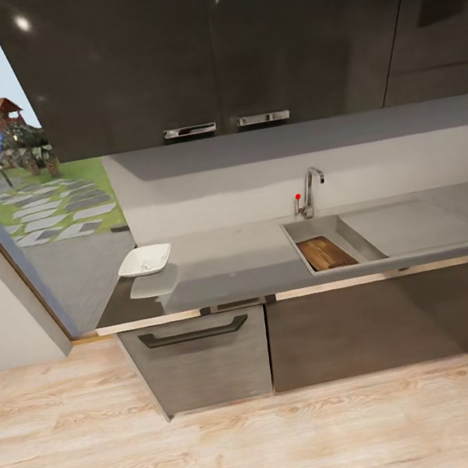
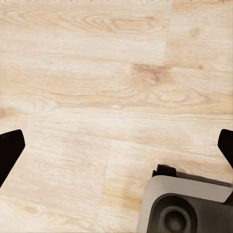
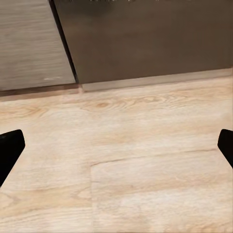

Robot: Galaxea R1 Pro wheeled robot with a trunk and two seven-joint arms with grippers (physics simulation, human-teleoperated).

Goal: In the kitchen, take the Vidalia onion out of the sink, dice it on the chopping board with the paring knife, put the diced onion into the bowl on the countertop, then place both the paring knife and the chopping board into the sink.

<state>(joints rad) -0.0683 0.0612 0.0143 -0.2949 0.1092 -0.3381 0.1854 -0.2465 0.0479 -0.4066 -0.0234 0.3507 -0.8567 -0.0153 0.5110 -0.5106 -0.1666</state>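
On countertop (image 1: pixel 224 266): one bowl (image 1: pixel 144 260); sink (image 1: pixel 300 242) holds one chopping board (image 1: pixel 326 252); both jaws open.

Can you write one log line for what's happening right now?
chopping board: in sink | bowl: on countertop | left gripper, right gripper: open, above floor

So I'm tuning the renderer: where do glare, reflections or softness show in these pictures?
Head view: the glossy countertop mirrors the bowl, bright glints sit on the dark wall cabinets, and the whole picture is slightly soft. Both wrist views: evenly lit wood floor, no hard shadows.
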